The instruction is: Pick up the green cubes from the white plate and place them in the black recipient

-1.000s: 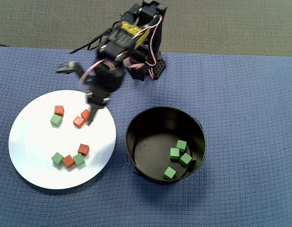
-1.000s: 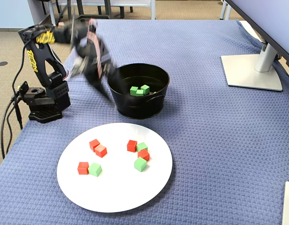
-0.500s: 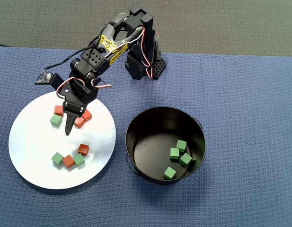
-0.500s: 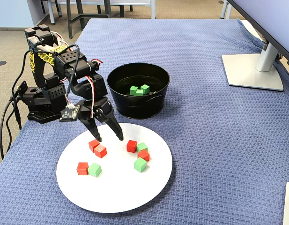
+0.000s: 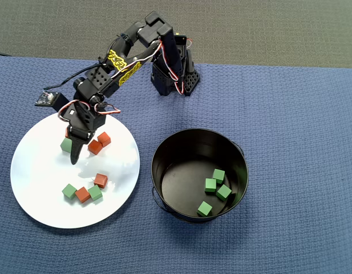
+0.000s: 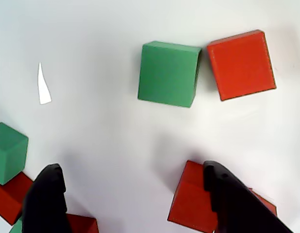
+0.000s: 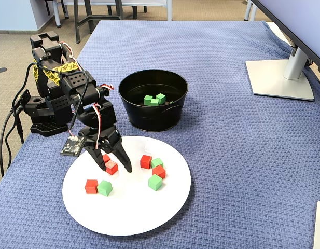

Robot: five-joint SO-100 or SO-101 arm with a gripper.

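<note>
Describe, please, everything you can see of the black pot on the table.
The black pot is round, glossy and looks like metal, with tall straight walls, a flat bottom and small side handles. It stands upright on the blue cloth, to the right of the white plate in the overhead view and apart from it. Four green cubes lie loose on its floor. The gripper is over the plate, not touching the pot.

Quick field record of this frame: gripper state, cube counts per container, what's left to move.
gripper: open, empty, low over the large round white plate
green cubes on plate: three, one beside the gripper, two flanking a red-orange cube
red-orange cubes on plate: at least four in the overhead view
round glossy black metal pot: four green cubes inside
remaining: three green cubes to move
surface: blue woven cloth
</note>
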